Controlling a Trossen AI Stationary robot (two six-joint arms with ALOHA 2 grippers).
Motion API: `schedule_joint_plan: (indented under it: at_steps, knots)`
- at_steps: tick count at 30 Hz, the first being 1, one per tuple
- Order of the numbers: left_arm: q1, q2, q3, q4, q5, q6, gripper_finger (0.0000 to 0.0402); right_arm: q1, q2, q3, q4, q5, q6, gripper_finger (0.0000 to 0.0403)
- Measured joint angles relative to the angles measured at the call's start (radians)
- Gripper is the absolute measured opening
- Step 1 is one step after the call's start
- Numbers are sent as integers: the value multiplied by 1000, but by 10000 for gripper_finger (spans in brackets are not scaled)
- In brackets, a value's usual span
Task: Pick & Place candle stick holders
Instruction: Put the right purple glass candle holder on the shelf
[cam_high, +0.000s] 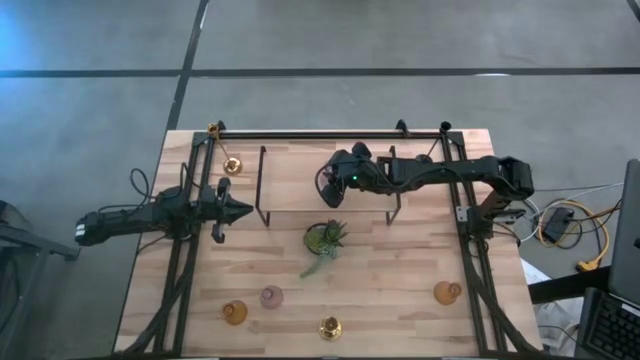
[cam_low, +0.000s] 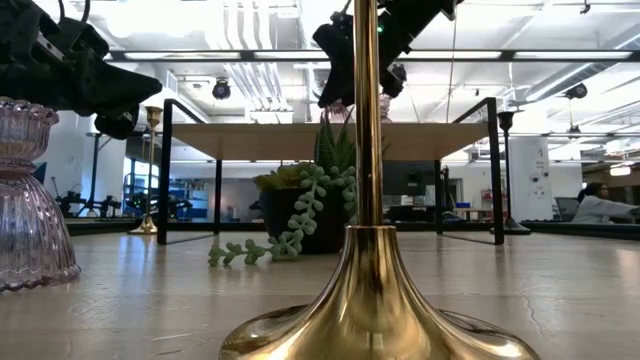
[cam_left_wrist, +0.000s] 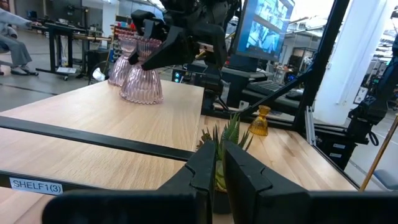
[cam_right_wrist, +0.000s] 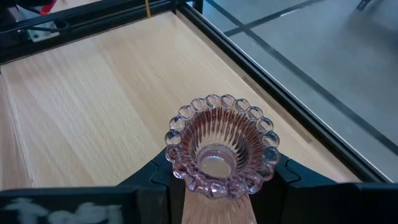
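**Right gripper clamps a pink holder over the shelf**

High view: the right gripper reaches in over the raised wooden shelf near its middle. The left gripper sits at the shelf's left end, fingers together and holding nothing. A plant stands on the table just in front of the shelf. Along the near edge are an amber holder, a pink holder, a brass holder and, well to the right, a second amber holder. Another brass holder stands at the back left.

Low view: the brass holder's stem and flared base fill the foreground, the pink holder stands at the left edge, and the plant sits in front of the shelf.

Left wrist view: the left fingers are pressed together. Beyond them the right gripper clamps a pink holder; a second pink one is just behind it.

Right wrist view: the right fingers are clamped on either side of the pink holder's neck, below the beaded rim, above the shelf boards.
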Motion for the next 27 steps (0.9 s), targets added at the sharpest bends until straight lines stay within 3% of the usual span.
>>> schedule_joint_plan:
  at_steps: [10, 27]
  knots:
    - [0, 0, 0, 0, 0, 0, 35, 0, 0, -2, -6, 1, -16, 193]
    - [0, 0, 0, 0, 0, 0, 35, 13, -92, 11, -5, 3, -63, 203]
